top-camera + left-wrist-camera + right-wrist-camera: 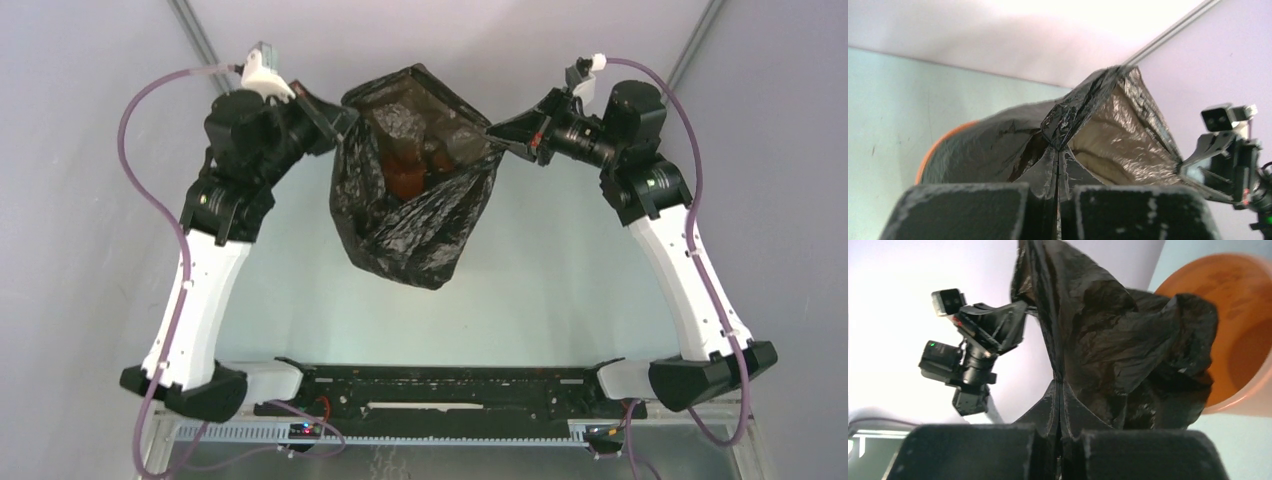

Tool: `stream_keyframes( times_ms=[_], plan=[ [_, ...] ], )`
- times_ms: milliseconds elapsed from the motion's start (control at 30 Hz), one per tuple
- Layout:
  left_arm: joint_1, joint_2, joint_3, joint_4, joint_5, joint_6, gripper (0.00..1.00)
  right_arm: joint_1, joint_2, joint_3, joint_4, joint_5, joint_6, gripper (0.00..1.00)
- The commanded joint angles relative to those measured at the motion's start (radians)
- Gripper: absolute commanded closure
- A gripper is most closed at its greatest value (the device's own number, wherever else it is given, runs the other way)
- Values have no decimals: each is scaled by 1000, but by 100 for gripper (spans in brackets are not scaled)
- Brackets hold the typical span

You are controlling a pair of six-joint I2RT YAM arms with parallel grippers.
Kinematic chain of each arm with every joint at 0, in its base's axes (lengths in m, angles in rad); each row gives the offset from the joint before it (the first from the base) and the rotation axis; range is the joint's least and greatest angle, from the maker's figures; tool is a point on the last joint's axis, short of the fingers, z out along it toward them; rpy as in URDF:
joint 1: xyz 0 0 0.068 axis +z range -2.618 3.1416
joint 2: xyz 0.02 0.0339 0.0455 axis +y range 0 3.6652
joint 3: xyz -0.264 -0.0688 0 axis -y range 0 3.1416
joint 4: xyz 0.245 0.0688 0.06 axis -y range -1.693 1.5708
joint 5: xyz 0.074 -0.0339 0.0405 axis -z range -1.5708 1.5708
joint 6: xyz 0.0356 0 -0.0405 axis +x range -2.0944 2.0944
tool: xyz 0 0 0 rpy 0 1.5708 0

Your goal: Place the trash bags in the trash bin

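The black trash bag (415, 200) hangs stretched open between both grippers at the far middle of the table. My left gripper (345, 122) is shut on the bag's left rim; in the left wrist view my gripper (1058, 150) pinches the bag's (998, 145) film. My right gripper (495, 133) is shut on the right rim; in the right wrist view my gripper (1060, 385) clamps the bag (1113, 345). The orange trash bin (405, 175) shows through the bag's mouth, under it. Its rim shows in the left wrist view (930, 150) and the right wrist view (1243, 340).
Grey enclosure walls (90, 200) stand left and right, and the back wall (450, 30) is close behind the bag. The arm bases and a black rail (450, 385) line the near edge.
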State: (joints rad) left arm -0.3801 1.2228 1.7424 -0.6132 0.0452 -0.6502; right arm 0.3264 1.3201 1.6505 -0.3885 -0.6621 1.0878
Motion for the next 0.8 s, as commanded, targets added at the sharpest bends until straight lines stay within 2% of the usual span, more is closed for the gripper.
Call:
stream_keyframes(
  times_ms=[0,133,300,400,567,633,700,767],
  plan=[
    [46,104,226,72,114,-15,100,-49,50,103,11,-36,-87,100],
    [50,211,369,100,166,-50,100,-73,109,187,20,-32,-71,100],
    [73,277,394,128,177,-63,100,-62,155,188,60,-48,-62,100],
    [89,253,326,139,193,-54,100,-38,152,163,25,-50,-100,100],
    [120,111,27,180,171,-30,100,24,113,-6,66,-58,-136,100],
    [162,70,-77,223,186,-52,100,28,121,-23,69,-40,-174,100],
    [214,76,-81,245,210,-69,100,22,164,29,40,-29,-211,100],
    [262,121,-3,238,251,-78,100,10,212,109,32,-48,-195,100]
  ],
)
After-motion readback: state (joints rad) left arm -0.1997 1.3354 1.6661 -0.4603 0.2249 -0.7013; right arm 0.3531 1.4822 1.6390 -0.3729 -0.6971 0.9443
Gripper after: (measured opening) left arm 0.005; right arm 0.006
